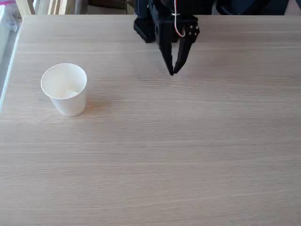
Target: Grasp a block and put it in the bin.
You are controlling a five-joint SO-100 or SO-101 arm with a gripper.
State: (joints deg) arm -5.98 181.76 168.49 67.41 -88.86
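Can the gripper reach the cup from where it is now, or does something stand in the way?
Probably yes. The table between the gripper and the cup is bare, and the cup stands upright to the gripper's left in the fixed view.

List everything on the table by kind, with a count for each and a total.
Paper cup: 1, upright, white
Small white block: 1, lying inside the cup
Robot arm with black pincer: 1, tips together, holding nothing
Total: 3, on the wooden table
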